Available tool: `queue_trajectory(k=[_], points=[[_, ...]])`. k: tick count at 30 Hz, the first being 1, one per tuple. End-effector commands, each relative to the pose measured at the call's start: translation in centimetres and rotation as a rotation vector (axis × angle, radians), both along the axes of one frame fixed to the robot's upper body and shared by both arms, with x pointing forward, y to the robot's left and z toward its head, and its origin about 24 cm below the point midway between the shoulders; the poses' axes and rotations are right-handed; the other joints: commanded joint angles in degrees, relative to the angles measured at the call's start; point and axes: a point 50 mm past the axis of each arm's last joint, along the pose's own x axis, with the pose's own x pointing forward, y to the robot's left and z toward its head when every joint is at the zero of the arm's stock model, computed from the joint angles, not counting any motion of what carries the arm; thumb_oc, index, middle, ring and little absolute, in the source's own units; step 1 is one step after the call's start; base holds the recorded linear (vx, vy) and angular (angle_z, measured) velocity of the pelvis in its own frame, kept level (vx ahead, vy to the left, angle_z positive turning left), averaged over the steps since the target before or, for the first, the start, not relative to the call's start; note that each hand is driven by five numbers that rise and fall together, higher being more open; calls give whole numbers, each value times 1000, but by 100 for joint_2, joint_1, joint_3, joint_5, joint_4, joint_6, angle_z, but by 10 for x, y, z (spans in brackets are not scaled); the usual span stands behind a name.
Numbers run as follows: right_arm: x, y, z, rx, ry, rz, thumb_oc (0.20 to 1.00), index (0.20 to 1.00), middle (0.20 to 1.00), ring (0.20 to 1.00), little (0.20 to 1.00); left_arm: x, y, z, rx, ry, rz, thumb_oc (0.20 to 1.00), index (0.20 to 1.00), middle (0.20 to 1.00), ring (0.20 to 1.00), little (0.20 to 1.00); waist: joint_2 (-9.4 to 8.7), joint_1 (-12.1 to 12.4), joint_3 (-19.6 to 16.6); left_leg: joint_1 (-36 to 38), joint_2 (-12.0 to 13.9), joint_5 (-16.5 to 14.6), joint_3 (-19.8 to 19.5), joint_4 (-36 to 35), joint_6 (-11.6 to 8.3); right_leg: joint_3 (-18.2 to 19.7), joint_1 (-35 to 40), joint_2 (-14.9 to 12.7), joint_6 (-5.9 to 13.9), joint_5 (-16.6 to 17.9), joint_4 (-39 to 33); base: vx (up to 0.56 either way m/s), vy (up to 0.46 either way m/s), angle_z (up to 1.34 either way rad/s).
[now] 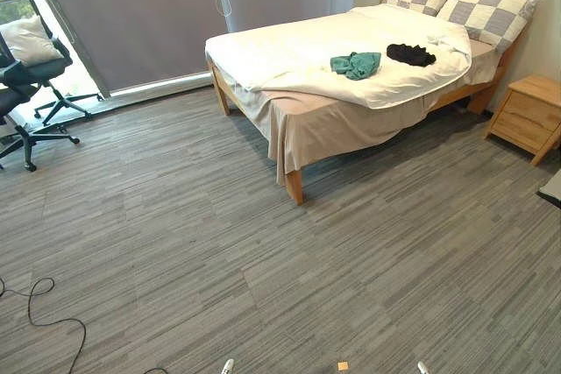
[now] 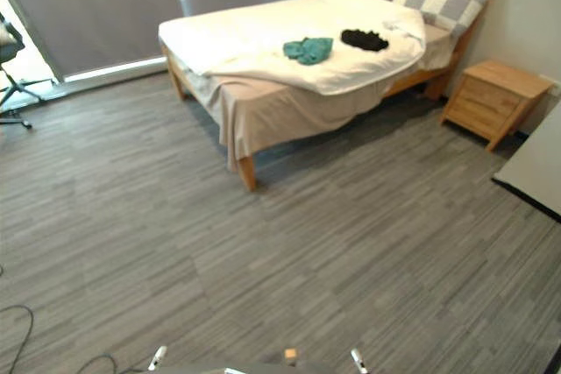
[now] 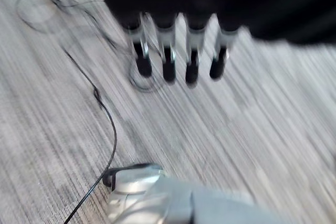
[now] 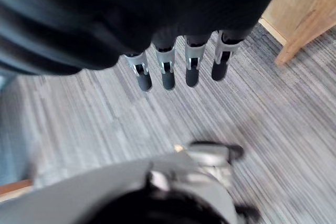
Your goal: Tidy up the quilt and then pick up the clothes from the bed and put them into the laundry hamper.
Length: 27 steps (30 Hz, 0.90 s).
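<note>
Rumpled cream quilt [image 1: 351, 59] on wooden bed [image 1: 294, 183] lies at 1 o'clock, well apart. Left hand [image 3: 178, 61] and right hand [image 4: 178, 66] hang relaxed, empty, over floor; right marginally nearer.

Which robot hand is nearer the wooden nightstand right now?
Right. The right robot hand hangs over the floor with the nightstand close by; the left robot hand hangs over bare floor.

- one bed [image 1: 298, 129] ahead of me, wooden frame
- one pale quilt [image 1: 289, 54] spread over it
- two garments up on the quilt: one green garment [image 1: 356, 64], one black garment [image 1: 410, 54]
- two checked pillows [image 1: 456, 2] at the head
- one wooden nightstand [image 1: 529, 115] beside the bed
- two office chairs [image 1: 31, 76] by the window
- two hands of mine: left hand [image 3: 178, 51], right hand [image 4: 178, 64]
</note>
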Motion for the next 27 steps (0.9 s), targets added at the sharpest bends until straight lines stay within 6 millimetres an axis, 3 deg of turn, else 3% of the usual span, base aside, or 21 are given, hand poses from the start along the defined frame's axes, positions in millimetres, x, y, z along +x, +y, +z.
queue_trajectory(k=[1,19,22,27], points=[[74,1,9,-26,-78,-35,1000,1000,1000,1000,1000,80,-5,12,83,-167,48,1000,1000,1000,1000,1000,-180,45,885,691,-33,680,109,-1812,-102,-256,1183,-401,800,815,-2024,10,9,7],[74,4,9,-32,-58,-18,1000,1000,1000,1000,1000,75,-14,9,57,-117,19,1000,1000,1000,1000,1000,-165,42,916,725,-72,635,5,-1718,-70,-207,1210,-402,764,690,-1845,14,13,-2],[75,3,9,-41,-57,-10,1000,1000,1000,1000,1000,72,-13,8,65,-106,23,1000,1000,1000,1000,1000,-176,57,944,673,-85,582,-27,-1600,-32,-194,1152,-458,773,622,-1664,43,66,-1],[80,3,10,-49,-64,30,1000,1000,1000,1000,1000,70,-3,9,85,-101,55,1000,1000,1000,1000,1000,-246,136,1156,215,-54,302,136,-661,190,-316,899,-798,793,246,-534,58,91,-11]])
